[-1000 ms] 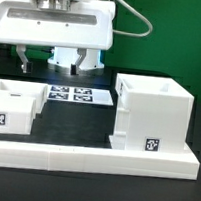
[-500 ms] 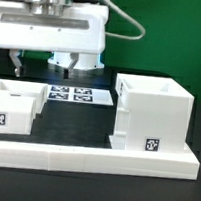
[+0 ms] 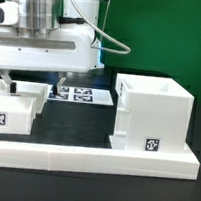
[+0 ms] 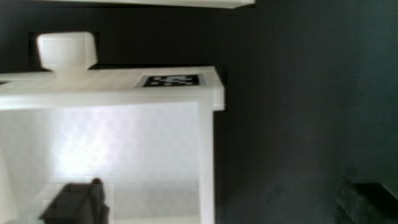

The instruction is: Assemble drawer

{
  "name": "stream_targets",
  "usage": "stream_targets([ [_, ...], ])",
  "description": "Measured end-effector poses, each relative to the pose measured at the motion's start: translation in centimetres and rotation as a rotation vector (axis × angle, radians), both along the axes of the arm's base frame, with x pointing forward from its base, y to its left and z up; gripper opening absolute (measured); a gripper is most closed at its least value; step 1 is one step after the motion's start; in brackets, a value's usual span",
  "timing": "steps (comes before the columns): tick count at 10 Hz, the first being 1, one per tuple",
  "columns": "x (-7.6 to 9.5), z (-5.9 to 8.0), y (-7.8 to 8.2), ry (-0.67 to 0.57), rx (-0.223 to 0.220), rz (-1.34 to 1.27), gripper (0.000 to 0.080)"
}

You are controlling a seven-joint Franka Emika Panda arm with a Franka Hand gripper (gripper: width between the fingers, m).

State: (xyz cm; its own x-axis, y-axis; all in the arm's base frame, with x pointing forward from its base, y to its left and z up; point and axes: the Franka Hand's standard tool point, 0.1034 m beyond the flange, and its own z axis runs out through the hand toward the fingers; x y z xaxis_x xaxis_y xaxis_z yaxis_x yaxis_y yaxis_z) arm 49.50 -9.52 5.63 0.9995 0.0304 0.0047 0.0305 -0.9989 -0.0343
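**Fingers [image 4: 222, 203] spread wide astride a wall of the drawer tray [image 4: 107, 130]**

The 2 fingers stand far apart and hold nothing. In the wrist view, 1 dark finger [image 4: 75, 203] hangs over the tray's white inside. The other finger [image 4: 370, 200] hangs over the black counter [image 4: 294, 120] beside it, so the tray's side wall lies between them. Whether either finger touches the tray cannot be told. At 1 end of the tray stands a round knob [image 4: 66, 50], with a square tag [image 4: 173, 81] on the rim near it.

In the exterior view the tray sits at that view's left, under the arm's wide white hand body [image 3: 43, 52]. The boxy, open-topped housing [image 3: 152, 114] stands upright at the exterior view's right, well apart from the tray. The marker board [image 3: 74, 93] lies between them, farther back. A long low wall [image 3: 92, 160] runs along the front.
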Motion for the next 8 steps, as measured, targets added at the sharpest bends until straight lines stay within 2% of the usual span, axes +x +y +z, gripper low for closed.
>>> stream_targets([
  [3, 0.0, -0.1, 0.0, 0.001, 0.000, 0.000, 0.0648],
  [4, -0.3, -0.7, -0.1, 0.000, -0.007, 0.000, 0.0648],
  [6, -1.2, -3.1, -0.1, 0.019, -0.021, 0.005, 0.0648],
  [8, -1.5, -4.1, -0.2, 0.022, -0.029, 0.007, 0.0648],
])
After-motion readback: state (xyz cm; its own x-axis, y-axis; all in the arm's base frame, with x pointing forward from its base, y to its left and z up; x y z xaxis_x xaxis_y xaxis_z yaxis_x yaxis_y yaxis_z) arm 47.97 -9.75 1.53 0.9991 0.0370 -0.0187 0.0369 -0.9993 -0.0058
